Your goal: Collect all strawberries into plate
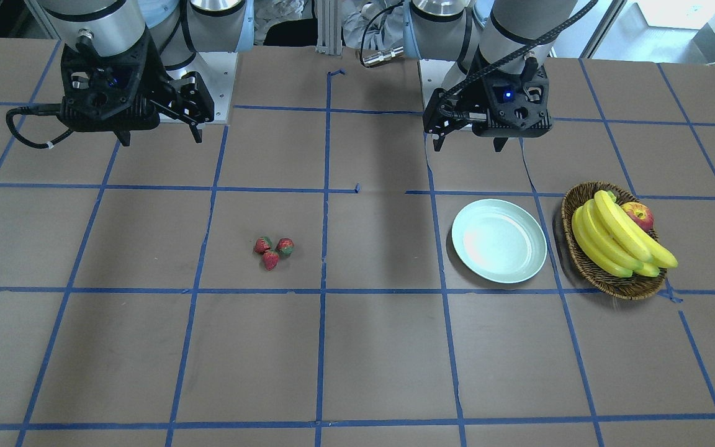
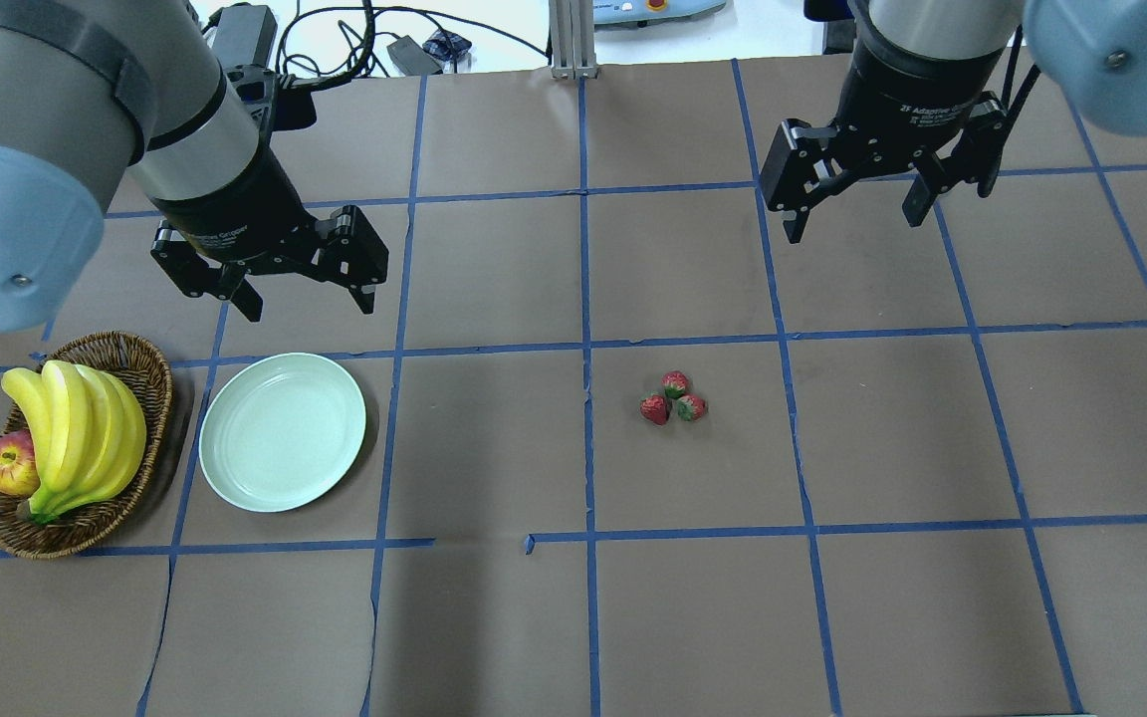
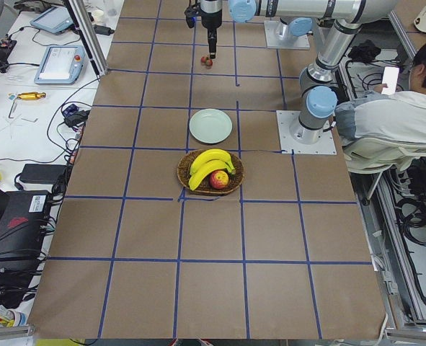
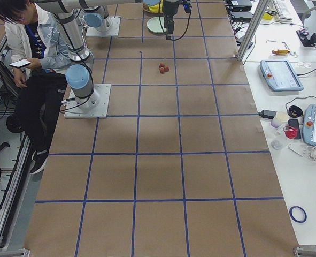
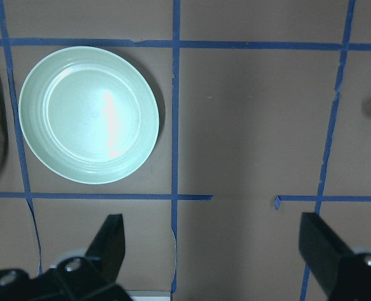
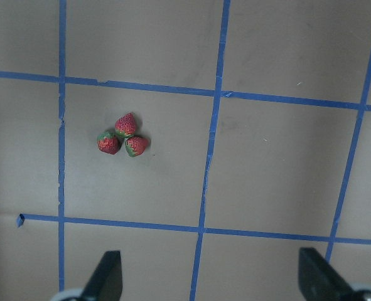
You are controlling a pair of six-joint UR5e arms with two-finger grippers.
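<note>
The left grey metal arm (image 2: 190, 139) slants down to its wrist, and the left black two-finger gripper (image 2: 311, 299) hangs pointing downward, fingers spread wide, nothing between them. The right grey metal arm (image 2: 937, 18) holds the right black two-finger gripper (image 2: 853, 224) likewise: downward, fingers wide apart, empty.

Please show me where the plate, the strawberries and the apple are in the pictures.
plate (image 2: 282, 432): overhead exterior view, on its bare middle.
strawberries (image 2: 675, 383): overhead exterior view, on the topmost berry of the cluster.
apple (image 2: 9, 464): overhead exterior view, on its red side.
</note>
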